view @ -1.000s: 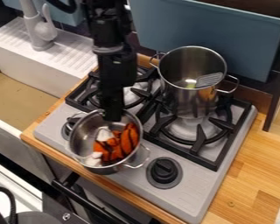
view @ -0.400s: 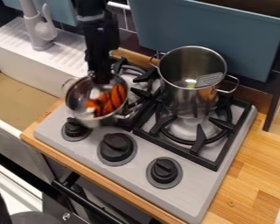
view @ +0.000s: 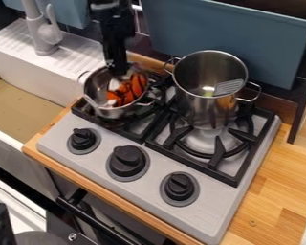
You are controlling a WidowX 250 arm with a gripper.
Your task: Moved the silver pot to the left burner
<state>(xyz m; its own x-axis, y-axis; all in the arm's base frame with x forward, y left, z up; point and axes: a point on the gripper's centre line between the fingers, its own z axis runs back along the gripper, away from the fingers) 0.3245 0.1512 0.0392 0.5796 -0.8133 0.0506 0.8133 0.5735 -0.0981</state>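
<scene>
In the camera view, the round silver metal pot with two loop handles is now sitting farther back on the light grey stove. Earlier it was hanging over the front edge, covering the middle knob, and then it was crossing the stove's left edge; now it is lying over the left burner, inside the stove's left edge and towards its back left corner. All three round black knobs along the front edge are now showing. The tall silver steel pot is staying where it was, over the right burner.

The black two-finger gripper has shifted back with the smaller pot and is coming down from the top edge of the view, its tip overlapping the pot's far rim. Whether it is standing apart, pressing together or clamping on the rim, I cannot tell. Inside the smaller pot, an orange item with black stripes is lying beside a white piece.

A grey slotted utensil is resting in the tall pot. The white sink with its grey tap is standing beyond the stove's left edge, and a blue-grey bin is standing behind the back edge.
</scene>
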